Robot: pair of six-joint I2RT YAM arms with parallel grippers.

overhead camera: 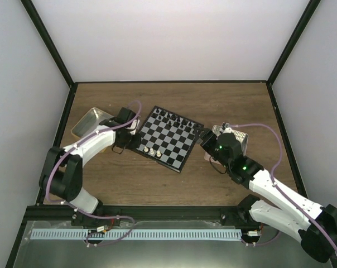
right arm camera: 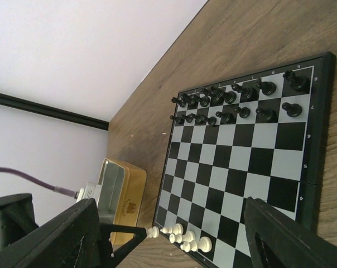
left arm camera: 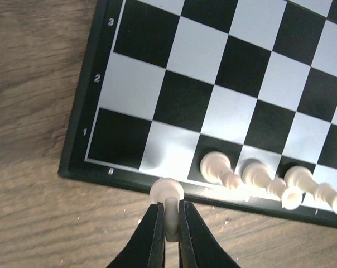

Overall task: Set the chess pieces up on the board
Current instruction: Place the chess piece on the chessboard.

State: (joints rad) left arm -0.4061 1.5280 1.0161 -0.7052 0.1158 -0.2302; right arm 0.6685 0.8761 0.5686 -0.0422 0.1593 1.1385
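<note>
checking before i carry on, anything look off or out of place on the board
Nothing looks spilled or damaged. The board sits skewed to the table edges, and the white piece in the left gripper is at the rim, not on a square.

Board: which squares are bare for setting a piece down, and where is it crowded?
The board's middle ranks are bare, between the black pieces filling two ranks at one end and the white pieces clustered at the other. Beside that cluster, the two corner squares are free too.
</note>
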